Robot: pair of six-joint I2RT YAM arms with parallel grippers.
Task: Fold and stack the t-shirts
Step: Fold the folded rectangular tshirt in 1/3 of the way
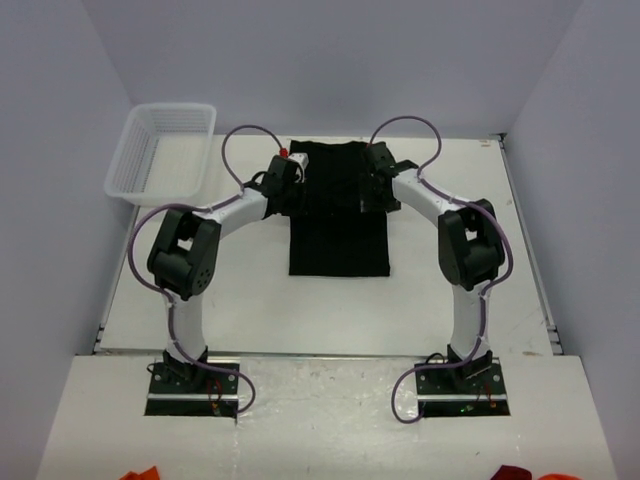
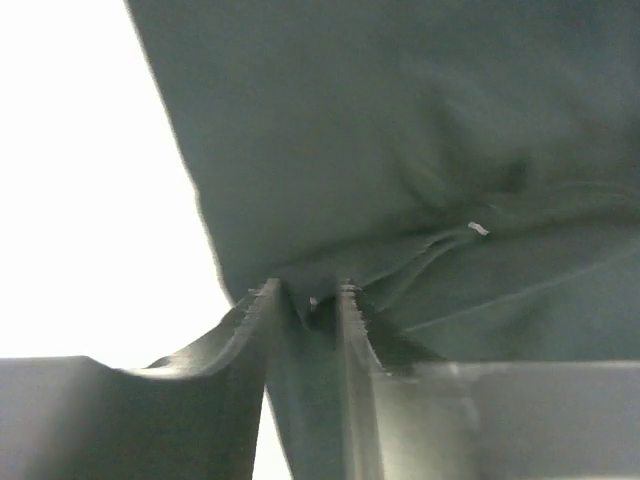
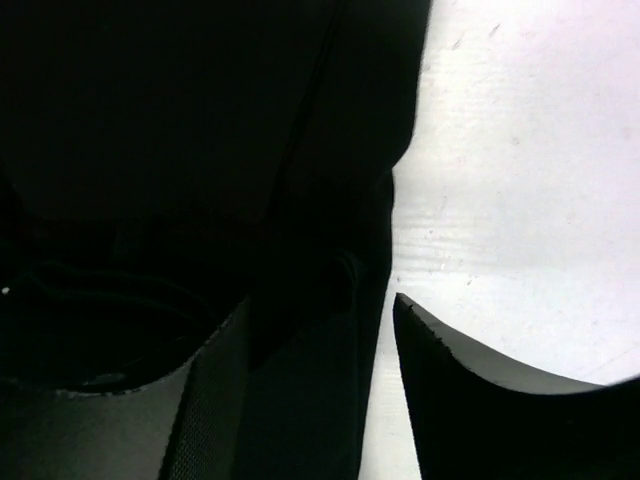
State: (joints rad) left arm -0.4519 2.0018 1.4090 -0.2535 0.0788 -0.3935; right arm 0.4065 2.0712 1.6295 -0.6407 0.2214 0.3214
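One white mesh basket (image 1: 122, 150) sits left of the t-shirt, off its far left corner and well apart from it. The left gripper (image 1: 290, 180) (image 2: 305, 300) is at the shirt's left edge, toward the far end. Its jaws are drawn nearly together, with a fold of the dark cloth beneath the narrow gap.

The single black t-shirt (image 1: 338, 225) (image 2: 400, 150) (image 3: 200, 120) lies flat on the white table (image 1: 250, 300) as a narrow folded strip. Its long axis points straight away from the arm bases, with one short end near and the other far.

The right gripper (image 1: 375, 185) (image 3: 320, 305), the second of two, is at the shirt's right edge, opposite the left one. Its jaws stand apart with the cloth's edge between them, and a strip of table shows between the cloth and the outer finger (image 3: 470, 400).
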